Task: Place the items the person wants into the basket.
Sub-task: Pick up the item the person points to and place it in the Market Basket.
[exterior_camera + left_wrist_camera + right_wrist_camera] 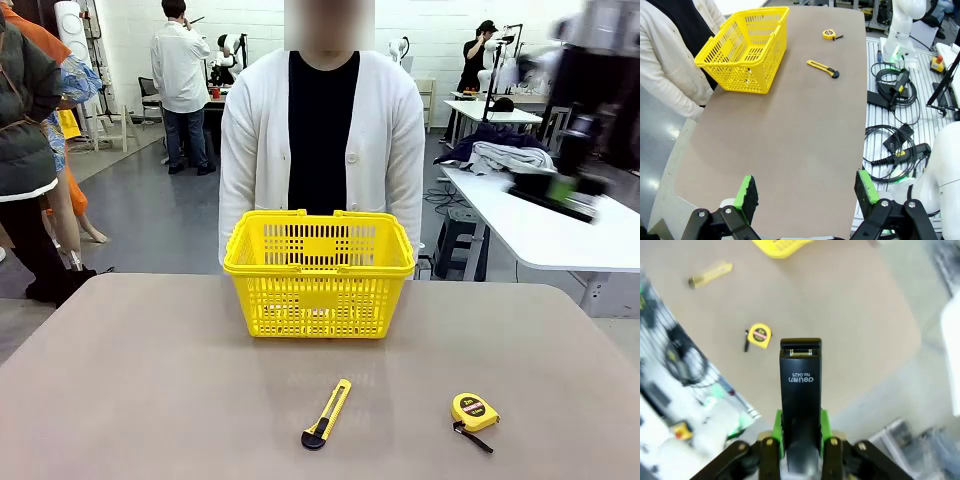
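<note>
My right gripper is shut on a black stapler, whose body sticks out past the green pads high above the table. In the front view that arm is blurred at the upper right, with the right gripper holding the stapler high over the right part of the table. The yellow lattice basket stands at the table's far middle, in front of the person in a white cardigan. My left gripper hangs open and empty over the near end of the table, far from the basket.
A yellow-and-black utility knife lies near the front middle, and a round yellow tape measure to its right. Both show below the stapler: the knife and the tape measure. Cables and a robot base lie beside the table.
</note>
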Controlling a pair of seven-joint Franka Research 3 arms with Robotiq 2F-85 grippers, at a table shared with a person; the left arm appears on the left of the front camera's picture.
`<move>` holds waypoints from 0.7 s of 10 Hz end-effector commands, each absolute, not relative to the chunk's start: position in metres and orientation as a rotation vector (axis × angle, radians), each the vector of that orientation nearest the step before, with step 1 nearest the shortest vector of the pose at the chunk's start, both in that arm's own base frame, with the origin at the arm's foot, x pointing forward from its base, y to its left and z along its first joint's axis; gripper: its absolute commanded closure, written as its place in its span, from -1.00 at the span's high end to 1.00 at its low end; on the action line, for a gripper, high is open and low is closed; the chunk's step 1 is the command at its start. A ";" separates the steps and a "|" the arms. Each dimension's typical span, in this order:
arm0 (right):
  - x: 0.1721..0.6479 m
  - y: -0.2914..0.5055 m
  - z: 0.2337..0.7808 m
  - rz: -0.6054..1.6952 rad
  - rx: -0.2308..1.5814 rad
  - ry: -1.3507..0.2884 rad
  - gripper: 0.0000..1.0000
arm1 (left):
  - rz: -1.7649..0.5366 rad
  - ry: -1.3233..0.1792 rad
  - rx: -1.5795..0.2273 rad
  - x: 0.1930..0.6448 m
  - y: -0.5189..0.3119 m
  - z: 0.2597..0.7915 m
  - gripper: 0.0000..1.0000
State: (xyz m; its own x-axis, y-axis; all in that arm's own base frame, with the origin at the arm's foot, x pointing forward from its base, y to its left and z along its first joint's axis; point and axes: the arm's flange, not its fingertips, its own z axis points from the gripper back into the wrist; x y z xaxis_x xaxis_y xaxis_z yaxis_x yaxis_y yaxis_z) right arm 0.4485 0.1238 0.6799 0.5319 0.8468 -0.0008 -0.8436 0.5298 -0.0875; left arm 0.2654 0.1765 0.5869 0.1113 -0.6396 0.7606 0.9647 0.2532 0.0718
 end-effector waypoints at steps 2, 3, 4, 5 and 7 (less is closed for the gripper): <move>0.529 0.204 0.684 1.313 -0.115 -0.019 -0.37 | -1.271 -0.811 -0.521 0.265 0.178 0.588 1.00; 0.549 0.237 0.673 1.372 -0.125 -0.006 -0.37 | -1.271 -0.811 -0.521 0.265 0.178 0.588 1.00; 0.561 0.261 0.666 1.415 -0.127 -0.008 -0.37 | -1.271 -0.811 -0.521 0.265 0.178 0.588 1.00; 0.571 0.281 0.659 1.433 -0.116 -0.009 -0.37 | -1.271 -0.811 -0.521 0.265 0.178 0.588 1.00; 0.586 0.316 0.642 1.443 -0.099 0.000 -0.37 | -1.271 -0.811 -0.521 0.265 0.178 0.588 1.00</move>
State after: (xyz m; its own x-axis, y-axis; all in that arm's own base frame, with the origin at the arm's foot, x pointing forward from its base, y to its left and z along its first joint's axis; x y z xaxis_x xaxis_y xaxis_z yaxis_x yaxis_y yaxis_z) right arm 0.5692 0.3014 0.6244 0.1242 0.9919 -0.0277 -0.9900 0.1220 -0.0714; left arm 0.2657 0.1761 0.5872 0.1091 -0.6399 0.7606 0.9651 0.2515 0.0731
